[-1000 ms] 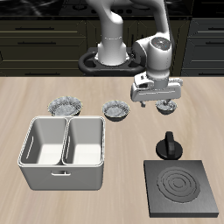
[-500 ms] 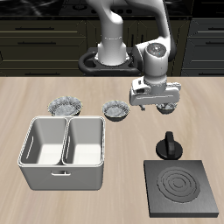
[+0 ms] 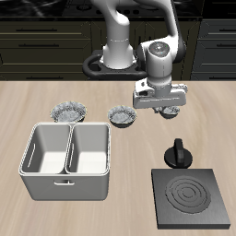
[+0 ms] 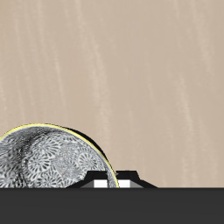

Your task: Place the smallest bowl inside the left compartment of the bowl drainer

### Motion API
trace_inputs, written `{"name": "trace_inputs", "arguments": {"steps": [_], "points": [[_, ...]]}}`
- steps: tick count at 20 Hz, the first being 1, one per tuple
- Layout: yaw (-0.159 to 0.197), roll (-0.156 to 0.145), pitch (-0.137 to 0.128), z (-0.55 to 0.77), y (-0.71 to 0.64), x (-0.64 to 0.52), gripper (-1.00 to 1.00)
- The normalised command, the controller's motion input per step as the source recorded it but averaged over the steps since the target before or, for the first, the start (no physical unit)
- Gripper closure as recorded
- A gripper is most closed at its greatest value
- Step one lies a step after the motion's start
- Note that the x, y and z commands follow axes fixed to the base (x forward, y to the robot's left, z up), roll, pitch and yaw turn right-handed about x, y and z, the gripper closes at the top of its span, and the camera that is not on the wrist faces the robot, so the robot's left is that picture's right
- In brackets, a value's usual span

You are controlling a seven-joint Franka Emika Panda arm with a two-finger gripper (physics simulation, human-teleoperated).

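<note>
Plainly, smallest bowl [image 3: 122, 115] shows speckled pattern, smooth rim.

Light wooden tabletop [image 3: 37, 217]. Dark square stove plate [image 3: 190, 199] with concentric rings, near front edge. Small black upright object with knob top [image 3: 176, 152] just behind plate, apart from it. Largest ruffled grey bowl [image 3: 69, 112] farther back. Dark cabinets [image 3: 37, 46] beyond tabletop.

The wooden table [image 3: 37, 106] carries three bowls, the bowl drainer [image 3: 66, 161], a stove plate [image 3: 192, 197].
</note>
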Motion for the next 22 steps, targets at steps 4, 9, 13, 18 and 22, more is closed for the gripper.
{"name": "trace_inputs", "arguments": {"steps": [4,9,13,18,22], "points": [[-0.013,-0.009,-0.041,0.29,-0.14,0.05,1.00],[0.005,-0.001,-0.065,0.45,-0.17,0.00,1.00],[0.019,-0.026,-0.083,0.66,-0.28,0.07,1.00],[0.001,-0.054,-0.072,0.70,-0.40,0.11,1.00],[-0.018,-0.034,-0.038,0.52,-0.31,0.11,1.00]]}}
